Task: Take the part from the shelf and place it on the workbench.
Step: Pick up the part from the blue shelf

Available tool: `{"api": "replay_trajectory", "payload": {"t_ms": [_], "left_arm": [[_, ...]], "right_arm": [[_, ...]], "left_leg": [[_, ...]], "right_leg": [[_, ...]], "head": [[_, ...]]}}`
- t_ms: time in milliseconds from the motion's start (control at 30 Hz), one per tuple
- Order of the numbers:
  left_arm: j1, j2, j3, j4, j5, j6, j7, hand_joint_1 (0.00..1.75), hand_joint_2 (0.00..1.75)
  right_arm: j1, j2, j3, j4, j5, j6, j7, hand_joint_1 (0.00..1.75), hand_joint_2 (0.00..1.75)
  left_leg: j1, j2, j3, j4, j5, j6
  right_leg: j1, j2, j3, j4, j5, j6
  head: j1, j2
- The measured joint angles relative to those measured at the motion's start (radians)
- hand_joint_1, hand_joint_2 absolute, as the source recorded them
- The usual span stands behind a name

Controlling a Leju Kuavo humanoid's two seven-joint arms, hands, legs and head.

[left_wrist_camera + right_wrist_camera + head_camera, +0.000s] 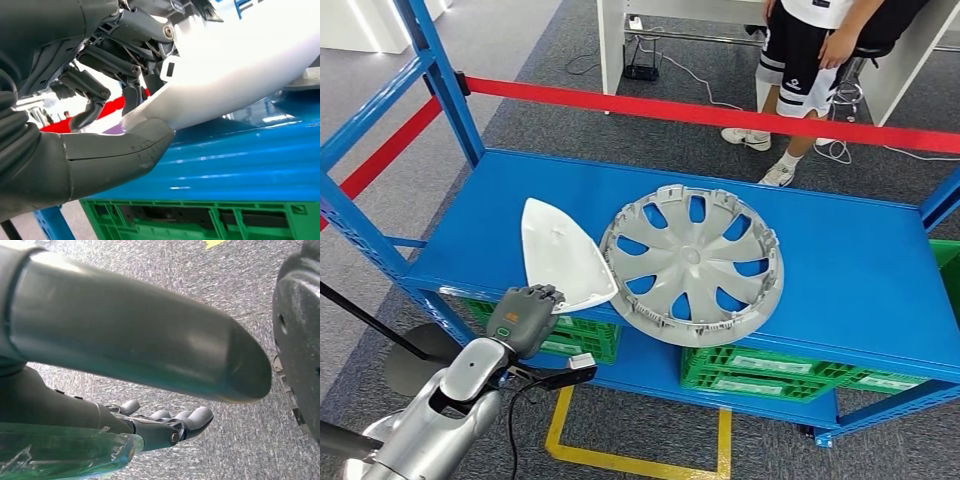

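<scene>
The left hand point(522, 317) pinched the smooth white teardrop-shaped part point(560, 255) at the blue shelf's point(848, 260) front edge, thumb under, fingers over, its tip just beside the ribbed grey hubcap point(693, 262). The right hand point(177, 425) hung over speckled carpet, fingers loosely extended, holding nothing.

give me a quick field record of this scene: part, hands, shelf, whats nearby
part: white triangular panel, near end raised off the shelf, far side against the hubcap
left hand: grips the panel's near edge, thumb under it and fingers on top
right hand: hangs over the grey carpet, holding nothing, fingers loosely curled
shelf: blue deck
hubcap: silver, lying on the deck
below: green crates
background: red barrier tape, a person's legs
</scene>
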Motion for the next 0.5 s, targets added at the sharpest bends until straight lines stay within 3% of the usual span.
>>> {"api": "replay_trajectory", "payload": {"t_ms": [500], "left_arm": [[-0.002,0.011,-0.01,-0.157,-0.2,0.093,0.042,1.75,1.75]], "right_arm": [[0.001,-0.006,0.014,0.0,0.0,0.0,-0.001,0.0,0.0]], "left_leg": [[0.0,0.0,-0.001,0.0,0.0,0.0]], "right_leg": [[0.0,0.0,-0.001,0.001,0.0,0.0]], "head": [[0.0,0.0]]}}
